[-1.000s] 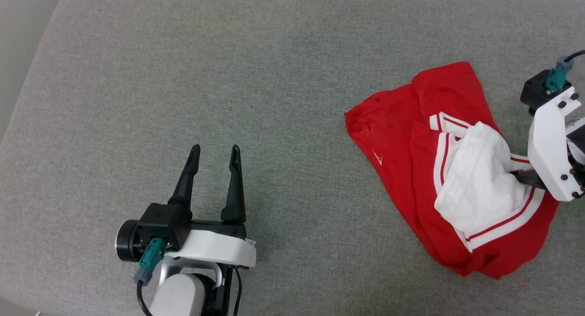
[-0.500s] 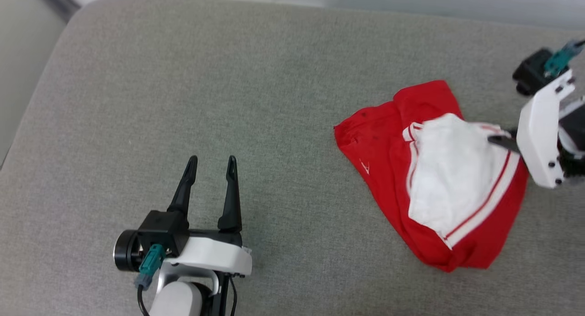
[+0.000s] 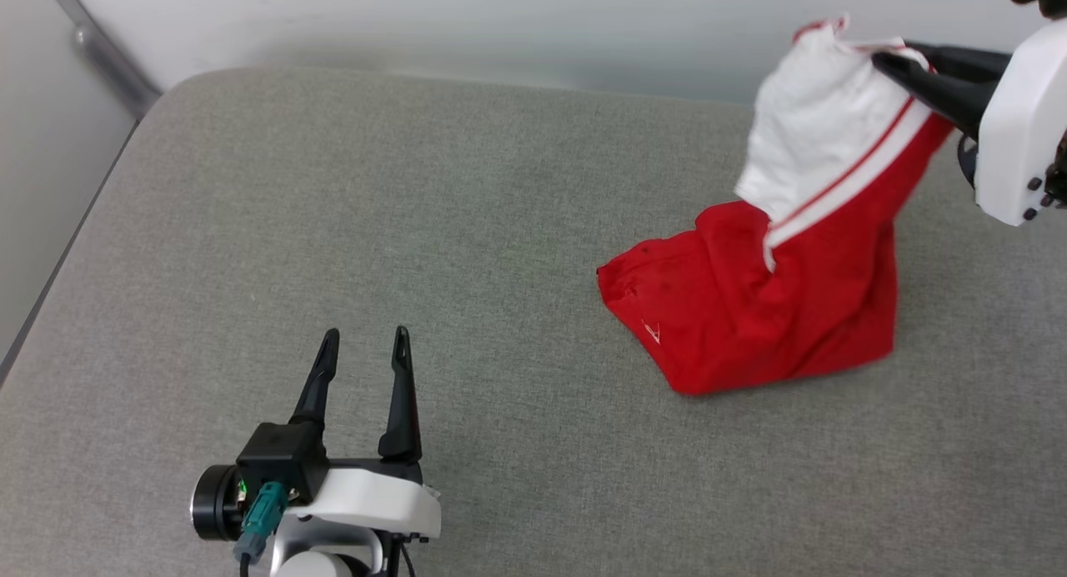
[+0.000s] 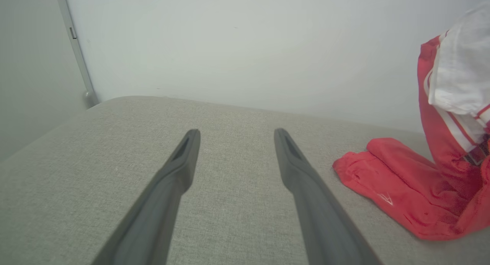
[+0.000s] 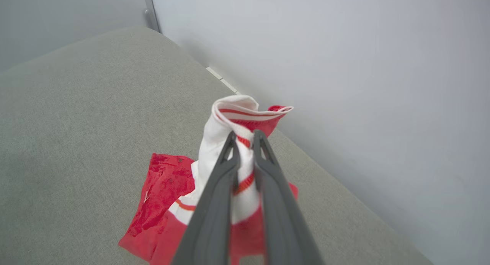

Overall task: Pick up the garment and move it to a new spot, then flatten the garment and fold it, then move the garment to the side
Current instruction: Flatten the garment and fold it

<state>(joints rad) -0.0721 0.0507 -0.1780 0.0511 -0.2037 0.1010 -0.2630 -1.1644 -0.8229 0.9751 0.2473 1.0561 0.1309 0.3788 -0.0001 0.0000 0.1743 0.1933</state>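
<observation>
The garment (image 3: 775, 310) is a red jersey with a white sleeve and red-and-white striped trim. My right gripper (image 3: 888, 60) at the upper right of the head view is shut on its white sleeve edge and holds that end high. The lower red part still rests bunched on the grey cushion. The right wrist view shows the fingers clamped on the striped trim of the garment (image 5: 237, 119) by my right gripper (image 5: 245, 136). My left gripper (image 3: 365, 337) stands open and empty at the lower left, far from the cloth. In the left wrist view the left gripper (image 4: 234, 134) points over bare cushion, with the garment (image 4: 402, 184) off to its right.
The grey fabric cushion (image 3: 417, 227) spreads under everything, with wide bare room at its left and middle. A pale wall (image 3: 458, 18) runs along its far edge. A metal rail (image 3: 92, 43) stands at the far left corner.
My right gripper closed on the white sleeve and rose, lifting that end of the garment off the cushion. The head camera tilted up, bringing the wall into sight. The left gripper stayed open.
</observation>
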